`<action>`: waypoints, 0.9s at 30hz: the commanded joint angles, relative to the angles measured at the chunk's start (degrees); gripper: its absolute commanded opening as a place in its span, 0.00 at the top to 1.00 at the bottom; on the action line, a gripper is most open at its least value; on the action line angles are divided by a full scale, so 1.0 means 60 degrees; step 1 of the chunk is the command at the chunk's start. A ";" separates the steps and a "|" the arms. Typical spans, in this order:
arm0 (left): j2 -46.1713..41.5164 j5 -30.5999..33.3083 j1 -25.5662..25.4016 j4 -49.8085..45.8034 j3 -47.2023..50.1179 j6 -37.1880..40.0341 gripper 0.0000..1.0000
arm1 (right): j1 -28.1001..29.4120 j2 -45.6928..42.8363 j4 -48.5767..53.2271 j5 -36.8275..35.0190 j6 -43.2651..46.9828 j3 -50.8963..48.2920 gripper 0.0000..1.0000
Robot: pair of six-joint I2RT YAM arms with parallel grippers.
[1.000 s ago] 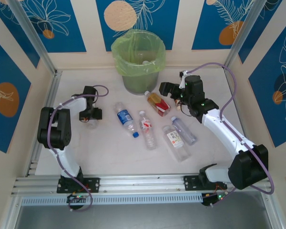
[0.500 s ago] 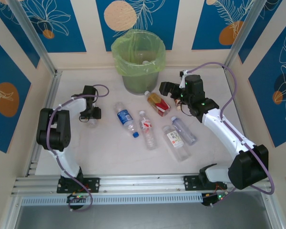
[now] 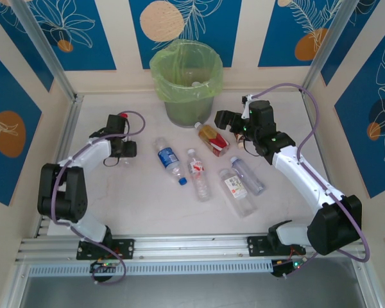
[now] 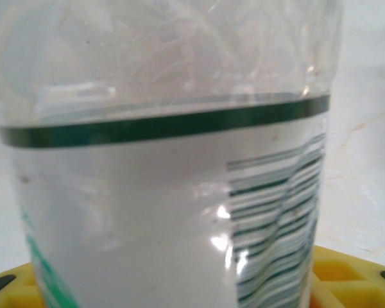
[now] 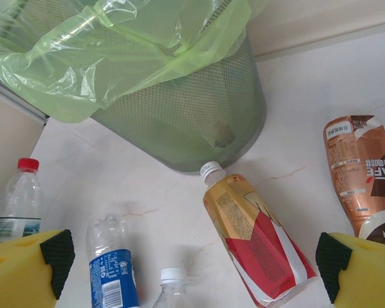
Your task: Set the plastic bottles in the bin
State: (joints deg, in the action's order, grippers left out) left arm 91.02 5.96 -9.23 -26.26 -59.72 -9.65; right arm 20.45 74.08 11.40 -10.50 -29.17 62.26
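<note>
My left gripper (image 3: 120, 149) (image 4: 179, 285) is shut on a clear bottle (image 4: 173, 192) with a white, green-banded label. In the top view its red cap (image 3: 122, 117) points toward the back wall. This bottle (image 5: 16, 202) also shows at the left of the right wrist view. My right gripper (image 3: 227, 119) (image 5: 192, 260) hangs open above the amber, red-labelled bottle (image 3: 212, 138) (image 5: 260, 240), which lies with its white cap against the bin (image 3: 189, 108) (image 5: 192, 122). A brown-red bottle (image 5: 361, 173) lies to its right. Blue-labelled (image 3: 169, 158) (image 5: 111, 269), red-and-white-labelled (image 3: 197, 172) and two clear bottles (image 3: 237, 190) (image 3: 248, 174) lie mid-table.
The bin's yellow-green bag (image 5: 115, 45) droops over the rim, with something pale inside (image 3: 196, 83). Metal frame posts (image 3: 45, 58) stand at the back corners and a rail (image 3: 192, 247) runs along the near edge. Bare table lies around the near left (image 3: 135, 205).
My left arm has swung its elbow outward and raised the bottle off the table, so its red cap now shows. The right arm and the lying bottles have not moved.
</note>
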 commanded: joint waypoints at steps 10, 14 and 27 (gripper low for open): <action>-0.3168 -0.3264 -0.1311 0.2710 0.1390 0.0337 0.54 | 0.0376 -0.0482 -0.1939 0.3114 -0.0106 -0.0461 0.01; -0.3748 -0.4206 -0.1627 0.3086 0.1432 0.0527 0.54 | 0.0560 -0.0402 -0.2193 0.3817 -0.0145 -0.0243 0.01; -0.4144 -0.6495 -0.2859 0.3035 0.0689 0.1136 0.53 | 0.0632 -0.0035 -0.0917 0.5005 -0.0860 0.1554 0.01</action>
State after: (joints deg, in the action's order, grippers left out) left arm 66.76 -28.21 -24.53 -8.95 -52.47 -5.19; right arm 24.01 73.10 1.87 17.74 -32.80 68.20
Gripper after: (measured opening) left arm 0.491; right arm 0.991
